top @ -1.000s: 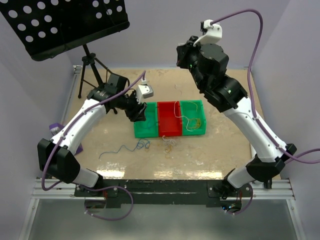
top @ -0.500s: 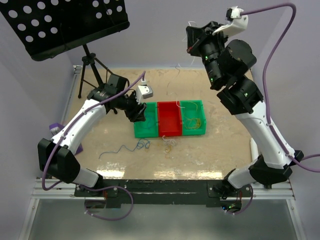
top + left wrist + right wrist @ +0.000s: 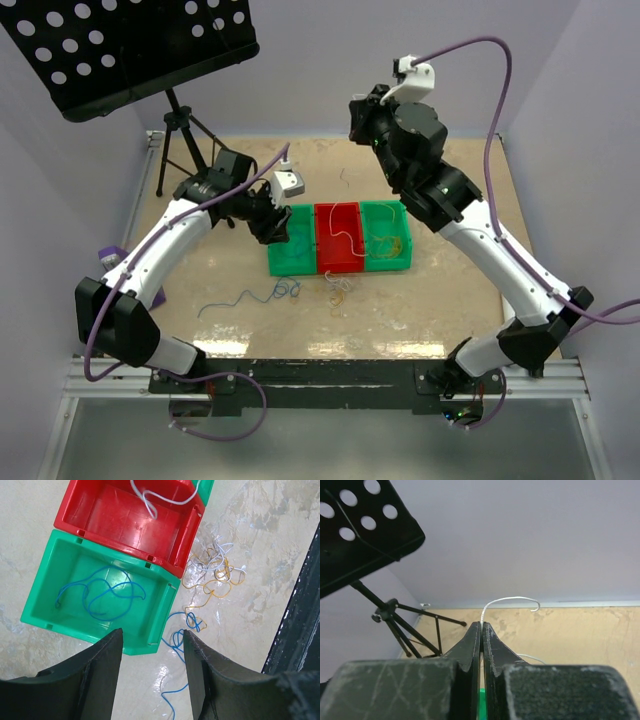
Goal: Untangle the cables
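With the jaws of our right gripper clenched on the thin white cable, whose tail trails into the red bin, and those of our left gripper released above the green bin, we risk the strand slipping free onto the tangle on the counter.

Both arms share one build: the left arm and the right arm have glossy white shells on their long links and bulky black housings at the joints. A purple cable trails along each arm to the wrist, where a small white camera block is mounted. The left fingers are matte black with rounded edges. The right fingers are black with pale scuffs and scratches.
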`<action>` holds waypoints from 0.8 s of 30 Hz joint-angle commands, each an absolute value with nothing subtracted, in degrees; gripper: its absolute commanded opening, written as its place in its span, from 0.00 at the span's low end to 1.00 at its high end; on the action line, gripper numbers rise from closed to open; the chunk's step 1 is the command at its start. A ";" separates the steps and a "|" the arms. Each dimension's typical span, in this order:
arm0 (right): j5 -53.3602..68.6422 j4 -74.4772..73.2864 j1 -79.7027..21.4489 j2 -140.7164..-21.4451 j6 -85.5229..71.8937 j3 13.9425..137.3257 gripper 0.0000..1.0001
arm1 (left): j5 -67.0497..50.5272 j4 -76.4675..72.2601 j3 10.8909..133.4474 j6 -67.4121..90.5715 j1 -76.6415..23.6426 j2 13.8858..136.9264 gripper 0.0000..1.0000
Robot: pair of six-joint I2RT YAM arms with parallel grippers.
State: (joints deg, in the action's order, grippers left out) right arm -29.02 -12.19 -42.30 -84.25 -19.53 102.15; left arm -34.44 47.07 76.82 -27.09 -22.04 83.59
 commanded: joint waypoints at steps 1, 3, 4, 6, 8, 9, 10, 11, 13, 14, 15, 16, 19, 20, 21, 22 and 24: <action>-29.97 -7.91 -41.66 -83.76 -19.86 99.24 0.00 | -34.72 45.18 75.85 -27.42 -21.36 81.04 0.56; -30.32 -7.65 -41.57 -83.76 -19.86 97.74 0.00 | -34.72 45.18 75.94 -27.51 -21.27 81.04 0.56; -30.50 -7.39 -41.49 -83.76 -19.86 96.95 0.00 | -34.72 45.18 75.85 -27.51 -21.27 81.04 0.56; -30.67 -6.68 -41.48 -83.76 -19.86 94.93 0.00 | -34.72 45.18 75.85 -27.60 -21.18 81.04 0.56; -31.11 -5.72 -41.48 -83.50 -19.86 93.00 0.00 | -34.72 45.09 75.76 -27.51 -21.09 81.03 0.56; -31.64 -5.10 -41.48 -83.41 -19.60 91.86 0.00 | -34.80 45.09 75.76 -27.51 -21.09 81.04 0.56; -31.99 -4.31 -41.48 -83.32 -19.25 90.45 0.00 | -34.80 45.00 75.67 -27.42 -21.09 81.04 0.56; -32.25 -3.87 -41.48 -83.15 -18.99 89.05 0.00 | -34.80 44.91 75.67 -27.42 -21.09 81.04 0.56; -32.26 -3.43 -41.48 -82.88 -18.89 86.58 0.00 | -34.72 44.91 75.59 -27.51 -21.09 80.95 0.56; -32.34 -3.43 -41.48 -82.71 -19.24 85.44 0.00 | -34.63 44.83 75.59 -27.51 -21.09 81.12 0.56; -32.26 -3.08 -41.48 -82.36 -19.60 83.78 0.00 | -34.54 44.82 75.59 -27.42 -21.01 81.04 0.56; -32.26 -2.64 -41.48 -81.92 -20.12 81.93 0.00 | -34.45 44.82 75.67 -27.42 -21.01 81.04 0.56; -31.91 -1.58 -41.48 -80.34 -21.35 76.92 0.00 | -34.45 44.56 75.85 -27.33 -21.01 81.21 0.56; -31.56 -1.76 -41.48 -80.07 -22.23 75.51 0.00 | -34.45 44.73 76.02 -27.25 -21.01 81.30 0.56; -30.94 -1.84 -41.48 -79.72 -23.11 74.11 0.00 | -34.54 44.74 76.11 -27.25 -21.01 81.47 0.56; -30.15 -1.76 -41.48 -79.37 -24.07 72.70 0.00 | -34.54 44.74 76.11 -27.25 -21.01 81.65 0.56; -28.49 -1.50 -41.57 -78.67 -25.83 69.71 0.00 | -34.54 44.74 76.29 -27.16 -21.01 81.82 0.56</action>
